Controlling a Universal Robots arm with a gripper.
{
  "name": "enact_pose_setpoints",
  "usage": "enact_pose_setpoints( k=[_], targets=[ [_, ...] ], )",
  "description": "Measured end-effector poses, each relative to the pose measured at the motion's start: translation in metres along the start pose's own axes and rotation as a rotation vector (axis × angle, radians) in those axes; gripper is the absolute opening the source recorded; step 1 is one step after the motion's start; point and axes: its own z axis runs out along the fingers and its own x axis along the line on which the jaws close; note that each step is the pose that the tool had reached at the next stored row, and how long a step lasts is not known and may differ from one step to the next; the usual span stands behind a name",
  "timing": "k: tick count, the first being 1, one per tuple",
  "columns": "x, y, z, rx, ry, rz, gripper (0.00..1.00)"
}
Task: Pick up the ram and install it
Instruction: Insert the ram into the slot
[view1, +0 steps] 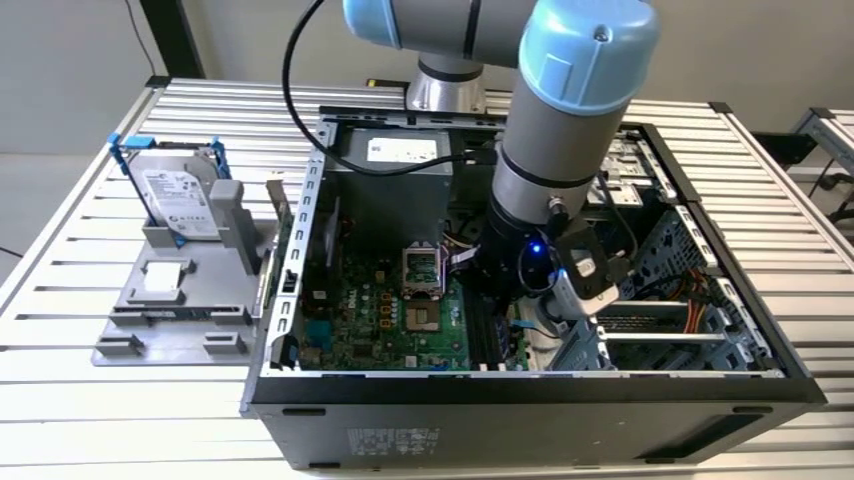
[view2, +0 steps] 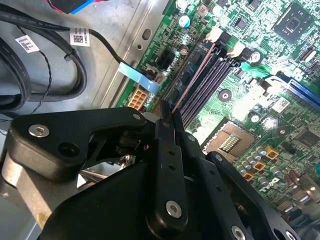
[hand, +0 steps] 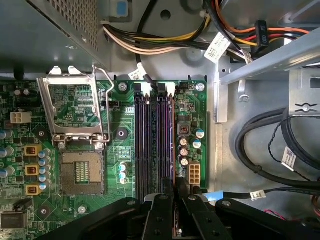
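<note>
The ram (hand: 173, 140) shows edge-on as a thin brownish strip, and my gripper (hand: 174, 187) is shut on its near end. It runs along the outermost of the dark purple memory slots (hand: 150, 145), beside a row of capacitors. I cannot tell whether it is seated or just above the slot. In the second wrist view the same ram (view2: 192, 80) reaches from the gripper (view2: 167, 117) toward the white slot latches (view2: 216, 34). In the exterior view the gripper (view1: 514, 300) is deep inside the open computer case (view1: 534, 385), low over the green motherboard (view1: 387, 320).
The open processor socket (hand: 82, 172) with its raised metal frame lies beside the slots. Black cable bundles (hand: 260, 150) and a metal crossbar (hand: 270, 60) crowd the other side. A grey fixture (view1: 174, 300) holding a silver hard drive (view1: 180, 195) stands on the table at the exterior view's left.
</note>
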Motion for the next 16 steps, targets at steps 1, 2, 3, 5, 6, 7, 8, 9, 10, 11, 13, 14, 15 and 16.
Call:
enact_pose_setpoints(
  k=[1,2,3,5,6,7,8,9,10,11,13,14,15,16],
  targets=[
    [-0.0001,0.0,0.0,0.0,0.0,0.003,0.0],
    [-0.0001,0.0,-0.0001,0.0003,0.0,0.005,0.0],
    [-0.0001,0.0,-0.0001,0.0003,-0.0001,0.006,0.0],
    [-0.0002,0.0,-0.0003,0.0004,0.0,0.006,0.0],
    [-0.0002,0.0,-0.0008,0.0007,0.0004,0.006,0.0],
    [-0.0002,0.0,-0.0012,0.0007,0.0008,0.006,0.0],
    [-0.0002,0.0,-0.0011,0.0005,0.0016,0.006,0.0],
    [-0.0002,0.0,-0.0011,0.0005,0.0016,0.006,0.0],
    [-0.0002,0.0,-0.0011,0.0004,0.0017,0.006,0.0],
    [-0.0002,0.0,-0.0011,0.0004,0.0017,0.006,0.0],
    [-0.0003,0.0003,-0.0031,0.0013,0.0018,0.006,0.0],
    [-0.0002,0.0003,-0.004,0.0017,0.002,0.006,0.0],
    [-0.0002,0.0006,-0.0042,0.0023,0.0016,0.007,0.0],
    [-0.0002,0.0007,-0.0042,0.0027,0.0016,0.008,0.0]
  ],
)
